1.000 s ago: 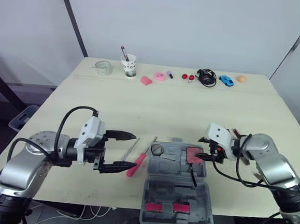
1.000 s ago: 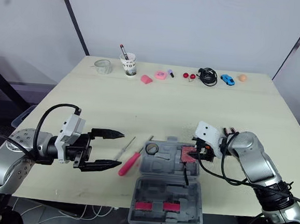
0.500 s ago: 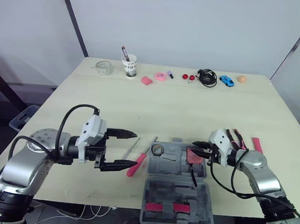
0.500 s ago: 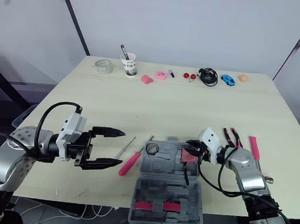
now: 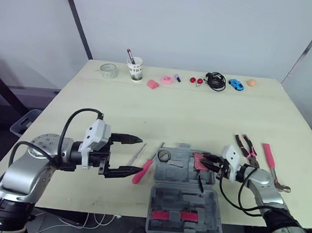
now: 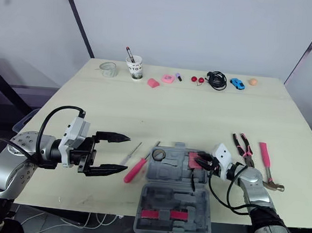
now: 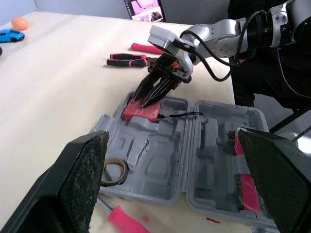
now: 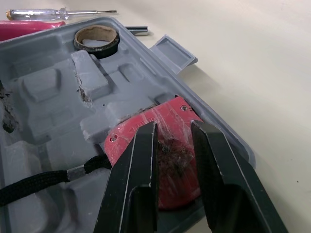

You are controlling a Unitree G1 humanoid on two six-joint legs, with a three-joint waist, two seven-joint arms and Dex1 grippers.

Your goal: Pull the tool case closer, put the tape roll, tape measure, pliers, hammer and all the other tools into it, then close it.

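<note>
The grey tool case lies open near the table's front edge. A tape roll sits in its far left corner and a red tape measure with a black strap in its far right corner. My right gripper hovers just over the tape measure, fingers slightly open and gripping nothing. My left gripper stands wide open left of the case, above a pink screwdriver and a clear one. Pliers and a pink-handled hammer lie right of the case.
Along the table's far edge stand a glass cup, a paper cup with a pen, small pink pieces, a black cable, a blue toy car and an orange ball.
My right arm has drawn back toward the near right, uncovering the pliers and hammer; its fingertips stay at the tape measure in the case. The left gripper has barely moved.
</note>
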